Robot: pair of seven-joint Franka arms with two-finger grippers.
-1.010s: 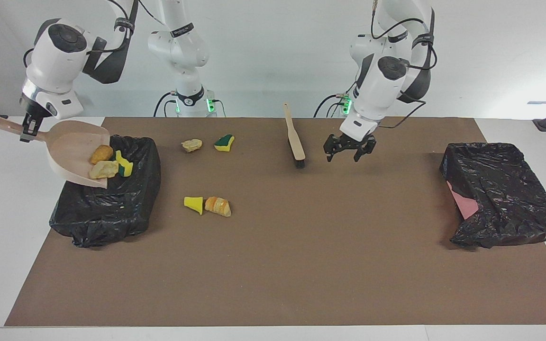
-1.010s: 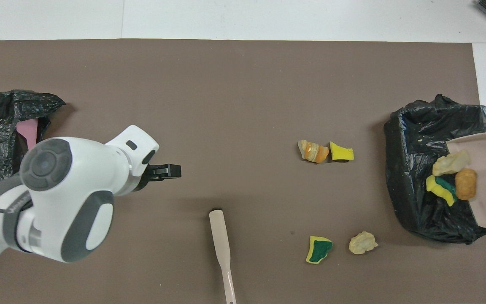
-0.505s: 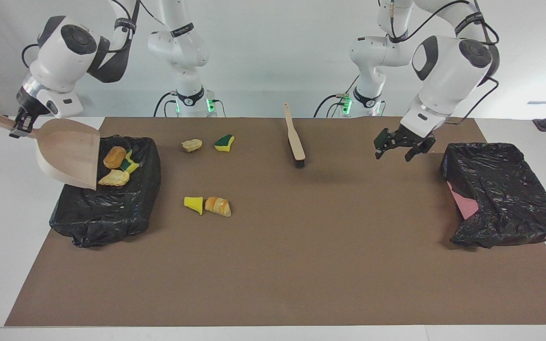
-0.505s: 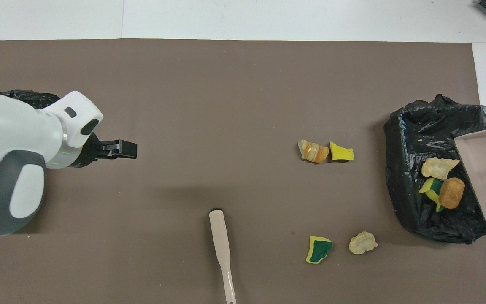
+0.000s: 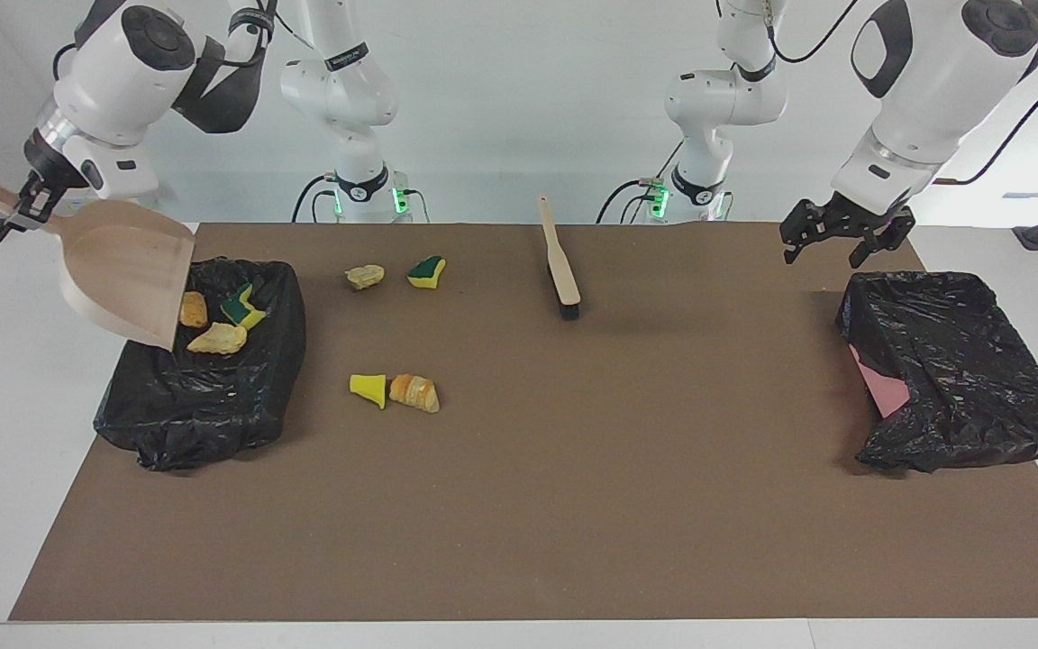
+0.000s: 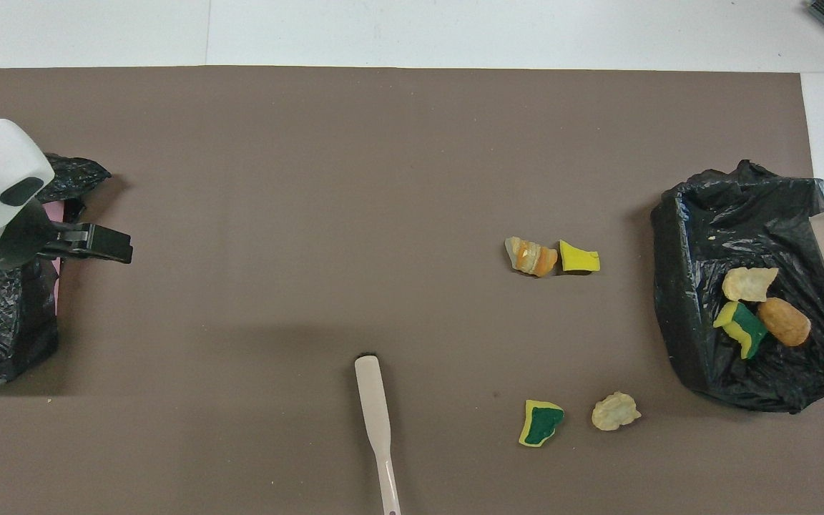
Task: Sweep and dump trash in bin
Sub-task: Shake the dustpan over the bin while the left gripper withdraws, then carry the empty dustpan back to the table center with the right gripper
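Clamped by its handle in the right gripper (image 5: 22, 209), the dustpan (image 5: 127, 284) tips over the bin (image 5: 204, 397) so trash (image 5: 217, 339) slides in, while the left gripper (image 5: 846, 236) hangs spread and empty above the table beside the other bin (image 5: 960, 370).

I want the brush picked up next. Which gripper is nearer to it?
Left. The left gripper hangs open over the table near the bin toward its own end, apart from the brush. The right gripper holds the dustpan over the other bin.

Glossy crinkled plastic bin liner (image 5: 204, 397)
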